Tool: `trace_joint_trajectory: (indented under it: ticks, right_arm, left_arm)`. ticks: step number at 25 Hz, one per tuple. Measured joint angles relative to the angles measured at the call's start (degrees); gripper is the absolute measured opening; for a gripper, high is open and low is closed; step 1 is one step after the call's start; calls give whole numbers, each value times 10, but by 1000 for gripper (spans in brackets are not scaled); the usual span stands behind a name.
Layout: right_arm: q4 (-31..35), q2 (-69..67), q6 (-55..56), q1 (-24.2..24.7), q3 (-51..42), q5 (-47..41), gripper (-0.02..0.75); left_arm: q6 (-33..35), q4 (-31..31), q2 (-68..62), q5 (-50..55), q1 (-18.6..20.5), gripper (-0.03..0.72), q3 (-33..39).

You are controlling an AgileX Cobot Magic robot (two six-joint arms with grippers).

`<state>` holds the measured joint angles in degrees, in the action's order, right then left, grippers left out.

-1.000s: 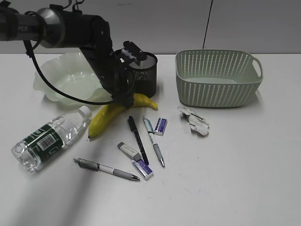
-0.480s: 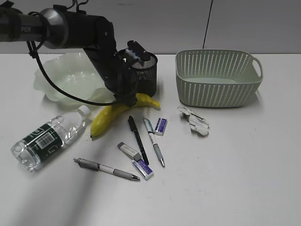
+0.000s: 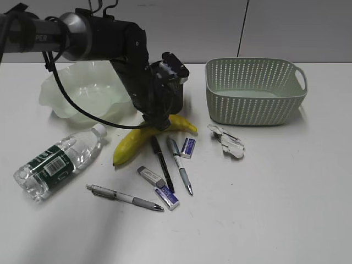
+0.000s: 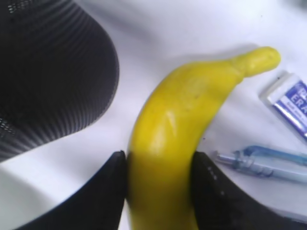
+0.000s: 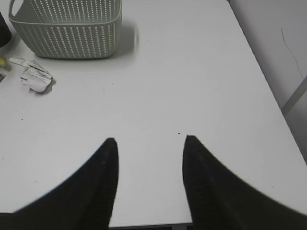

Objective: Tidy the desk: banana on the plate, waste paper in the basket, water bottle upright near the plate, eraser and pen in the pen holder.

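Observation:
My left gripper (image 3: 157, 123) is shut across the middle of the yellow banana (image 3: 132, 144), low over the desk (image 3: 264, 198); the left wrist view shows both fingers (image 4: 160, 184) pressed on the banana (image 4: 177, 115). The black mesh pen holder (image 3: 177, 94) stands just behind, mostly hidden by the arm. The wavy green plate (image 3: 77, 91) is at the back left. The water bottle (image 3: 58, 159) lies on its side at the left. The waste paper (image 3: 226, 142) lies before the basket (image 3: 256, 91). My right gripper (image 5: 148, 141) is open and empty over bare desk.
Three pens lie in front of the banana: a black one (image 3: 161, 163), a blue-grey one (image 3: 179, 165), and a silver one (image 3: 124, 198). Three erasers lie among them (image 3: 188, 147), (image 3: 150, 175), (image 3: 166, 198). The desk's right edge shows in the right wrist view (image 5: 259, 67).
My left arm has moved to the right and its gripper has closed on the banana; the banana has slid and turned rightward, towards the pens and away from the bottle. Nothing else moved.

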<state>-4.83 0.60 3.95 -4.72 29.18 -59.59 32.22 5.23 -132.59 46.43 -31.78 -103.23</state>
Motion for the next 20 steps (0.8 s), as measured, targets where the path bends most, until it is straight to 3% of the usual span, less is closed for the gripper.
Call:
trace_joint_trajectory:
  ticks: [13,20]
  right_arm:
    - [0,0,0,0,0,0,360]
    - [0,0,0,0,0,0,360]
  left_arm:
    - [-3,8,74,58,-3,316,0]
    - [-74,-47,148,79,12,316,0]
